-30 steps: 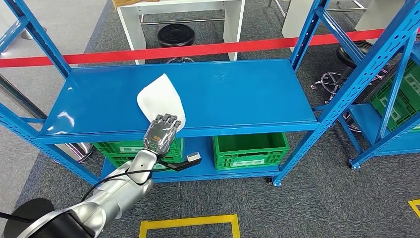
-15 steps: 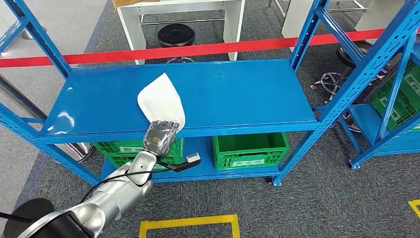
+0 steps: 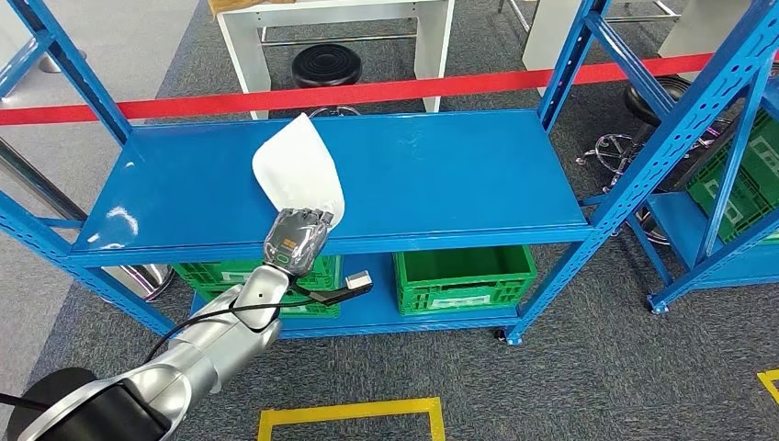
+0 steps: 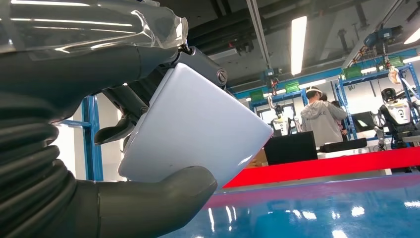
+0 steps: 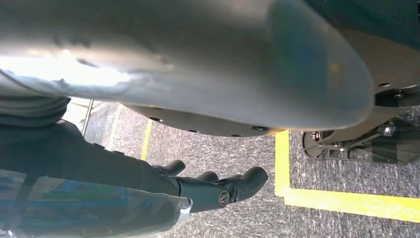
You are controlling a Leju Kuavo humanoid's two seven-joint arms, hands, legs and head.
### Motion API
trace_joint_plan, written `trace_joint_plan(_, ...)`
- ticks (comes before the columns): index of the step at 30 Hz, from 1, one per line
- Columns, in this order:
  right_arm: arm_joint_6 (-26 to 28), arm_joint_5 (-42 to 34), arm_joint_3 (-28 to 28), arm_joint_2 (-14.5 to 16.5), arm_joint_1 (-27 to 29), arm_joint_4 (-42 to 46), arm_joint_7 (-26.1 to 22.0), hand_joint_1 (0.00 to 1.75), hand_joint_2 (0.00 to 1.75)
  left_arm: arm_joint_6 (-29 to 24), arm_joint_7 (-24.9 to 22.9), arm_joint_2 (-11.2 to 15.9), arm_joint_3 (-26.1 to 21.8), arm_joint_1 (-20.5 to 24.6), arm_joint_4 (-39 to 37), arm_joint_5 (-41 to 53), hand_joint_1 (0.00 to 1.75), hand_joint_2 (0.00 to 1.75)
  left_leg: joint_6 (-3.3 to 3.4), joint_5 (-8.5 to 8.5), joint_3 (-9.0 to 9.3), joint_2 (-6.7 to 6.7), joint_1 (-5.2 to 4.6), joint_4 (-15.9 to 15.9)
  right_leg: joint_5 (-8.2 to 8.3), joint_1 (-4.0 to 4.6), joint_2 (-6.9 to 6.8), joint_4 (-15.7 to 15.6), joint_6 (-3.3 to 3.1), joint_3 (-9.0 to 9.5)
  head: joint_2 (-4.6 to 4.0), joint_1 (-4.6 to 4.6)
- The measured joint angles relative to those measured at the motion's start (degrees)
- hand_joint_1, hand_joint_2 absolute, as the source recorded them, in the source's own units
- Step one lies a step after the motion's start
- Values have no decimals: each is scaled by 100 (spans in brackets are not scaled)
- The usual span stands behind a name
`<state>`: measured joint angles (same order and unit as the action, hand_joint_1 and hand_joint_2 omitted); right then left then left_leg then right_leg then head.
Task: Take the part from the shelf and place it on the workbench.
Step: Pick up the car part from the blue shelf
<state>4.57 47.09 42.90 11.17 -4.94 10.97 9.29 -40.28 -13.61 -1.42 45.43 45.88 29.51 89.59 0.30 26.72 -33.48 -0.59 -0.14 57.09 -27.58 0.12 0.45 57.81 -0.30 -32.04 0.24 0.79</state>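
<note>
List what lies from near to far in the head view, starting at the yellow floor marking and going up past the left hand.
Yellow floor marking → left hand at the shelf's front edge → white part that the hand holds over the blue shelf → red barrier tape → black stool under the white table.

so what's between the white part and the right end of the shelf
Nothing: in the head view the blue shelf is bare from the part, held by the left hand, to its right end.
</note>
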Motion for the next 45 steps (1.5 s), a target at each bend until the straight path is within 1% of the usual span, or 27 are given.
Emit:
trace_joint_plan(5, -4, 65, 18, 0, -1, 0, 12, 0, 0, 0, -55, 7, 32, 8, 0, 7, 175, 175, 0, 0, 0, 0, 0, 0, 0, 0, 0, 0, 0, -1, 0, 0)
trace_joint_plan(7, -3, 83, 20, 0, -2, 0, 36, 0, 0, 0, 35, -8, 8, -3, 42, -4, 175, 175, 0, 0, 0, 0, 0, 0, 0, 0, 0, 0, 0, -1, 0, -1)
trace_joint_plan(8, -1, 84, 23, 0, -3, 0, 51, 0, 0, 0, 164, -18, -30, -23, 106, -58, 175, 175, 0, 0, 0, 0, 0, 0, 0, -1, 0, 0, 0, -1, 0, -1)
trace_joint_plan(9, 4, 81, 30, 0, -3, 0, 64, 0, 0, 0, 395, -41, -99, -58, 199, -202, 175, 175, 0, 0, 0, 0, -1, 0, 0, -1, 0, 0, 0, -1, 0, 1)
trace_joint_plan(10, 12, 79, 41, 0, -3, 0, 77, 0, 0, 0, 764, -93, -216, -107, 304, -474, 175, 175, 0, 0, 0, -1, -1, 0, -1, -2, -1, 0, 1, -1, 0, 1)
trace_joint_plan(14, 60, 80, 85, 1, -8, 0, 103, 0, 0, 0, 2629, -509, -1010, -298, 555, -1998, 175, 175, 1, 1, -2, -2, -3, 1, -3, -4, -1, 0, 5, 0, 0, -1)
trace_joint_plan(16, 63, 86, 95, 2, -6, 0, 106, 0, 0, 0, 3175, -723, -1361, -363, 644, -2325, 175, 175, 1, 2, -2, 0, -4, 1, -2, -6, 1, -1, 5, 0, 0, -1)
trace_joint_plan(17, 63, 88, 103, 2, -5, 0, 108, 0, 0, 0, 3274, -803, -1493, -408, 732, -2268, 175, 175, 1, 2, -2, 0, -4, 1, -2, -6, 1, -1, 5, -1, 0, 0)
trace_joint_plan(19, 63, 90, 119, 2, -5, 0, 113, 0, 0, 0, 3253, -907, -1679, -524, 1008, -1837, 175, 175, 4, 5, -2, -2, -10, 6, -1, -10, 1, -4, 8, 0, 0, 0)
trace_joint_plan(21, 63, 96, 128, 4, -6, 0, 116, 0, 0, 0, 3193, -970, -1792, -627, 1293, -1488, 175, 175, 11, 11, -2, -3, -17, 9, 1, -15, 0, -6, 11, 1, 0, 1)
trace_joint_plan(24, 62, 107, 132, 8, -5, 0, 118, 0, 0, 0, 3151, -1021, -1893, -710, 1551, -1367, 175, 175, 24, 20, -2, -1, -26, 10, -2, -23, 1, -6, 16, 1, 0, 2)
trace_joint_plan(28, 61, 107, 155, 13, -6, -2, 122, 0, 0, 4, 3159, -1061, -1967, -774, 1748, -1200, 175, 175, 63, 35, -1, -4, -57, 15, -8, -59, 0, -12, 63, 5, 0, 2)
trace_joint_plan(30, 61, 99, 190, 21, -9, -2, 123, 0, 0, 35, 3197, -1109, -1952, -789, 1801, -1189, 175, 175, 112, 6, 15, 5, -53, -14, -19, -71, -1, 1, 100, 2, 0, 4)
trace_joint_plan(31, 60, 95, 208, 24, -9, -2, 122, 0, 0, 62, 3224, -1138, -1916, -798, 1839, -1257, 175, 175, 139, -17, 29, 15, -37, -38, -72, -70, -2, 69, 121, -25, 0, 1)
trace_joint_plan(32, 58, 90, 223, 23, -10, -2, 121, 0, 0, 94, 3254, -1166, -1864, -814, 1893, -1346, 175, 175, 163, -36, 43, 26, -18, -63, -181, -71, -3, 232, 142, -95, 0, -5)
trace_joint_plan(33, 55, 87, 238, 21, -9, -2, 120, 0, 0, 136, 3276, -1187, -1795, -840, 1971, -1444, 175, 175, 178, -46, 54, 39, -1, -81, -352, -74, -4, 521, 163, -225, 0, -10)
trace_joint_plan(35, 48, 85, 262, 15, -7, -2, 118, 0, 0, 204, 3296, -1202, -1652, -917, 2132, -1575, 175, 175, 183, -44, 53, 55, 3, -82, -690, -88, -5, 1292, 212, -584, 0, -17)
trace_joint_plan(36, 44, 85, 272, 11, -6, -2, 117, 0, 0, 239, 3297, -1201, -1590, -965, 2204, -1622, 175, 175, 182, -43, 53, 62, 8, -81, -761, -99, -5, 1584, 232, -728, 0, -17)
trace_joint_plan(37, 40, 87, 279, 7, -6, -2, 115, 0, 0, 267, 3305, -1198, -1533, -1013, 2270, -1682, 175, 175, 176, -41, 53, 67, 18, -79, -715, -116, -7, 1667, 251, -776, 0, -19)
trace_joint_plan(38, 38, 90, 285, 2, -6, -2, 111, 0, 0, 291, 3322, -1192, -1477, -1053, 2339, -1766, 175, 175, 162, -37, 53, 68, 35, -71, -563, -140, -10, 1510, 271, -710, 0, -18)
trace_joint_plan(39, 36, 99, 294, -4, -6, -2, 107, 0, 0, 313, 3353, -1184, -1421, -1084, 2412, -1875, 175, 175, 139, -28, 52, 67, 56, -54, -352, -173, -19, 1155, 299, -544, 0, -19)
trace_joint_plan(40, 31, 115, 304, -4, -7, -4, 104, 0, 0, 334, 3399, -1170, -1358, -1113, 2508, -2012, 175, 175, 101, -12, 41, 64, 70, -27, -195, -202, -27, 752, 338, -336, 0, -22)
trace_joint_plan(41, 26, 136, 315, -2, -8, -5, 103, 0, 0, 361, 3442, -1152, -1297, -1144, 2632, -2142, 175, 175, 58, 4, 23, 57, 74, 10, -77, -219, -12, 444, 343, -174, 0, -25)
trace_joint_plan(42, 20, 159, 326, 2, -9, -8, 105, 0, 0, 398, 3481, -1132, -1226, -1188, 2787, -2250, 175, 175, 16, 14, 3, 46, 68, 51, -36, -228, 3, 262, 333, -83, 0, -29)
trace_joint_plan(43, 15, 177, 335, 7, -10, -10, 110, 0, 0, 447, 3505, -1108, -1144, -1243, 2966, -2338, 175, 175, -20, 12, -19, 32, 59, 80, -50, -221, 24, 220, 300, -65, 0, -30)
trace_joint_plan(44, 15, 187, 344, 8, -11, -10, 115, 0, 0, 503, 3512, -1084, -1055, -1303, 3151, -2395, 175, 175, -47, 3, -33, 21, 57, 98, -35, -214, 45, 238, 243, -92, 0, -29)
trace_joint_plan(45, 20, 189, 353, 9, -13, -11, 121, 0, 0, 554, 3512, -1058, -954, -1358, 3325, -2432, 175, 175, -69, -1, -46, 12, 64, 111, -36, -216, 40, 240, 201, -117, 0, -30)
